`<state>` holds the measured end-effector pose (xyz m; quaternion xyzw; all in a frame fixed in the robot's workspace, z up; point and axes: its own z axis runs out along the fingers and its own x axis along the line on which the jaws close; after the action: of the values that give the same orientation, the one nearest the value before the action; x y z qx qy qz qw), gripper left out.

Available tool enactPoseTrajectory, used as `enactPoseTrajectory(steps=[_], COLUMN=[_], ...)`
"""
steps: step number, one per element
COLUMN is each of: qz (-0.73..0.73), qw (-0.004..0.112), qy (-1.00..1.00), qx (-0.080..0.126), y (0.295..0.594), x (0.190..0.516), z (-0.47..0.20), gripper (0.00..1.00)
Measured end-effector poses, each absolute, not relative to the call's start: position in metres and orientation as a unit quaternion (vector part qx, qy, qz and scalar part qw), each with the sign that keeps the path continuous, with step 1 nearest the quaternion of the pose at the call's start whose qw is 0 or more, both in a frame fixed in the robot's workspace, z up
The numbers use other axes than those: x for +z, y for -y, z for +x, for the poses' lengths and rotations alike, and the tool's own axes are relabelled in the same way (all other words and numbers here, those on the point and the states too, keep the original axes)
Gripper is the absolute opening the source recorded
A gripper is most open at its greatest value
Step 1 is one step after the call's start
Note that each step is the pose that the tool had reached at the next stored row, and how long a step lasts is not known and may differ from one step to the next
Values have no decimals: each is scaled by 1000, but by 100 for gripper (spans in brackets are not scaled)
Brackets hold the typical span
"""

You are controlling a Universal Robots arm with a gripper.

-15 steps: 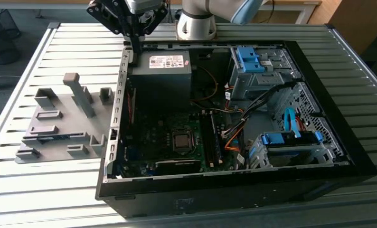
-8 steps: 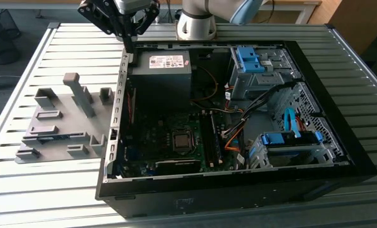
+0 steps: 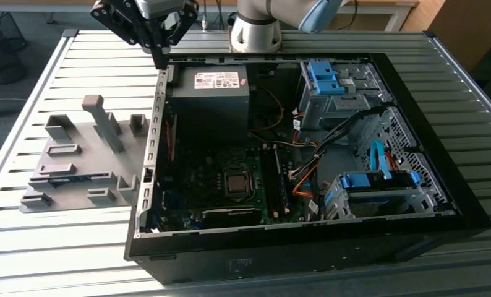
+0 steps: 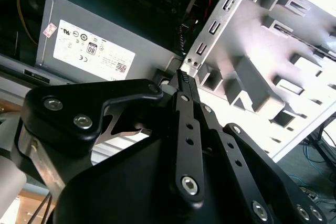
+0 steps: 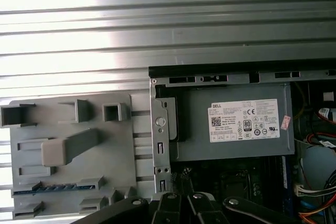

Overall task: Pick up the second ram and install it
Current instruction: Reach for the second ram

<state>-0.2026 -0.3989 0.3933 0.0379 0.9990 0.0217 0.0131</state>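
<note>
Gripper (image 3: 159, 60) pinched closed, nothing held, tips hanging just over the case wall (image 3: 156, 124) beside the power supply (image 3: 211, 93). On the exterior view's left of the case, the second ram (image 3: 68, 179) sits in a slot of the grey fixture (image 3: 72, 133), well apart from the gripper. Its blue edge shows in the first wrist view too (image 5: 55, 188).

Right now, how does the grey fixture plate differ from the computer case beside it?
The fixture plate is pale grey and low; the computer case is black and far larger. The plate holds a blue ram stick; the case holds a power supply. Both rest on the slatted table.
</note>
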Motion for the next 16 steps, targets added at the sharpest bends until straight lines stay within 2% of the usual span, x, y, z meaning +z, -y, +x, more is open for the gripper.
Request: enactPoseTrajectory(steps=[16], qz=[38], qw=[13], qy=[-999], qx=[22], y=[399], x=[393], z=[-218], gripper=[11])
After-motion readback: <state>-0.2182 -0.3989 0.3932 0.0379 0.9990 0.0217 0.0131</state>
